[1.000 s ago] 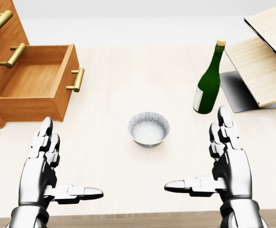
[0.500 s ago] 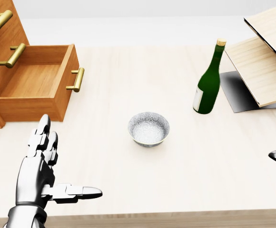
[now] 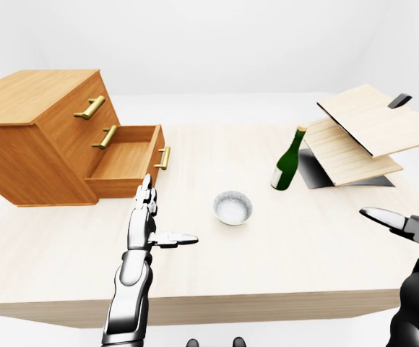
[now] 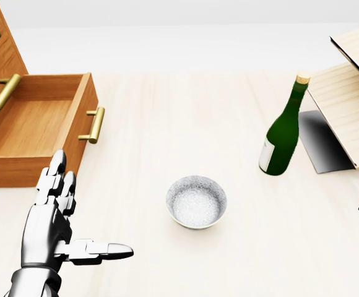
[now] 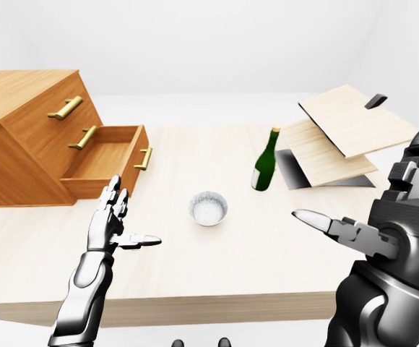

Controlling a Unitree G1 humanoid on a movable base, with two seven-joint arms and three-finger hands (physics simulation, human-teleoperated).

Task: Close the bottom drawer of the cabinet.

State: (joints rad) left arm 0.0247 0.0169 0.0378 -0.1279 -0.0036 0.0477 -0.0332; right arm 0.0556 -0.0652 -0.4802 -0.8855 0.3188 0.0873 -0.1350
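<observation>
My left hand [image 4: 49,229] was open over the near left of the counter [image 4: 185,130], fingers pointing away from me and the thumb stuck out to the right, gripping nothing. It hung just short of the near side wall of the bottom drawer [image 4: 34,127] and was not touching it as far as I could tell. My right hand [image 5: 390,217] was raised at the far right, off to the side of everything, fingers spread and empty; in the head view only a sliver of it showed at the right edge.

The drawer was pulled well out of the cabinet [image 3: 40,134], its inside bare, its front panel facing right with the brass handle [image 4: 94,125] on it. The two drawers above looked shut. To the right of my left hand sat a small bowl [image 4: 196,202], and further right a green bottle [image 4: 283,133] stood upright beside some slanted wooden boards [image 3: 361,134].

I judged the task hardly begun: the drawer was fully open and no hand was on it. What was left was to bring my left hand round to the front panel and push it leftwards until it sat flush.
</observation>
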